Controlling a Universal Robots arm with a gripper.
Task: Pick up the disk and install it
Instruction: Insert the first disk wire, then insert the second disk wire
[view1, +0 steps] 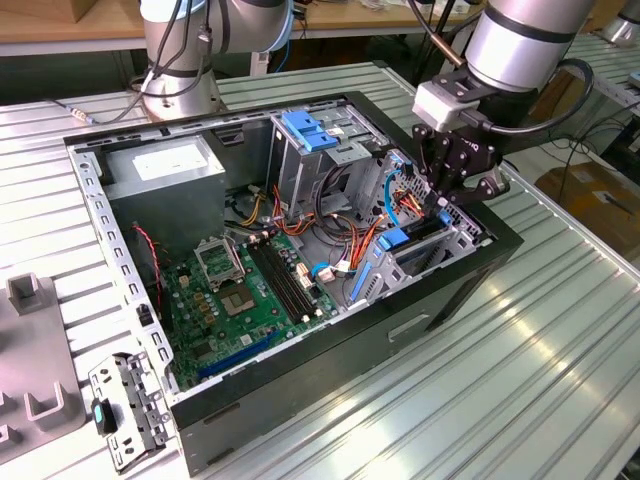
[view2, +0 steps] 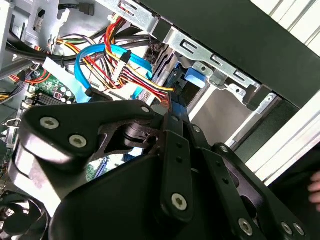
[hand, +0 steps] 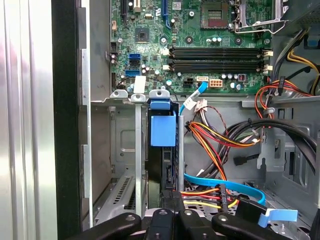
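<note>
Gripper (hand: 167, 200) over the disk (hand: 163, 131) standing edgewise in its bay.

surface: ribbed metal table (view1: 520, 350) | on it: open computer case (view1: 300, 390), grey fixture (view1: 35, 350), metal bracket (view1: 125, 405)

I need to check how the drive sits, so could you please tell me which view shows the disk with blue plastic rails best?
The first wrist view: the black disk with blue plastic rails stands edge-on in its bay. The exterior view shows it small beneath the hand; the second wrist view catches blue slivers.

arm bent downward, black hand (view1: 445, 200) low, pointing down
</note>
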